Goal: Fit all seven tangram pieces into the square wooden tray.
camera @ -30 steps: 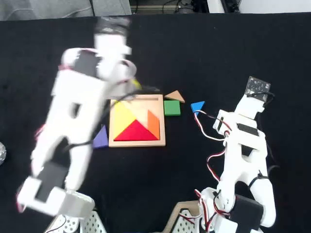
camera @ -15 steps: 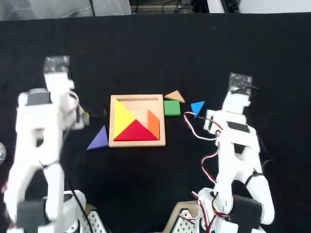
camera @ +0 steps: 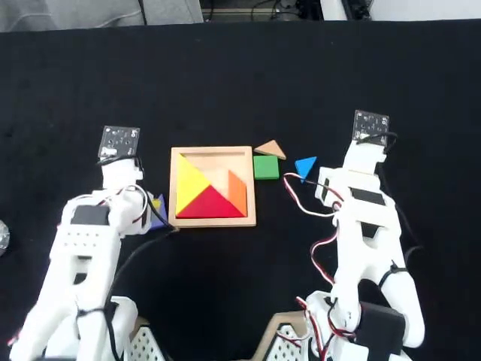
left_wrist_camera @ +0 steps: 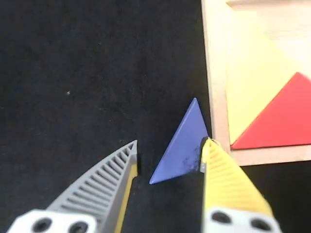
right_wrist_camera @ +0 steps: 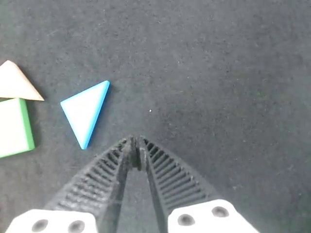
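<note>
text: none legible | labels: none | numbers: none | signs: none readable anywhere

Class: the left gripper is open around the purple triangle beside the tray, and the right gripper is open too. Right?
No: the right gripper is shut, fingertips meeting, as the right wrist view shows. The left gripper is open around the purple triangle beside the tray.

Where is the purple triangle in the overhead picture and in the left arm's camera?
High view: purple triangle just left of the wooden tray, partly under the left arm.
Left wrist view: purple triangle inside the open left gripper, beside the tray's edge.
Shared landmark: the red triangle in the tray.
</note>
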Controlling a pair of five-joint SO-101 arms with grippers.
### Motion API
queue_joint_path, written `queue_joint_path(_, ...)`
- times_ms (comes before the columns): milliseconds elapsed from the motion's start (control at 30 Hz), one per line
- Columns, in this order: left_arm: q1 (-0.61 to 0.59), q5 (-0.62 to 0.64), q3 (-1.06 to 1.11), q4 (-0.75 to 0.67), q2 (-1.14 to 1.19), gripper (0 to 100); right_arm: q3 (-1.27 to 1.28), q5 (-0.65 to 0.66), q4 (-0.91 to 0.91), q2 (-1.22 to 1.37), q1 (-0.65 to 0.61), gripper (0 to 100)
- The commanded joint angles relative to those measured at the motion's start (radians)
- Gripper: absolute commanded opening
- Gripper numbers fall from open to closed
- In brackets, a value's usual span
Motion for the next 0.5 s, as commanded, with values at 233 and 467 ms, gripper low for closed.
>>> queue_joint_path(233,0.005,0.087,-0.200,-0.132,0.347,22,-0.005,0.009,-0.021,-0.035,-0.014,1.5)
queue_joint_path(467,0.010,0.087,-0.295,-0.124,0.479,22,-0.005,0.009,-0.021,-0.035,-0.014,1.5)
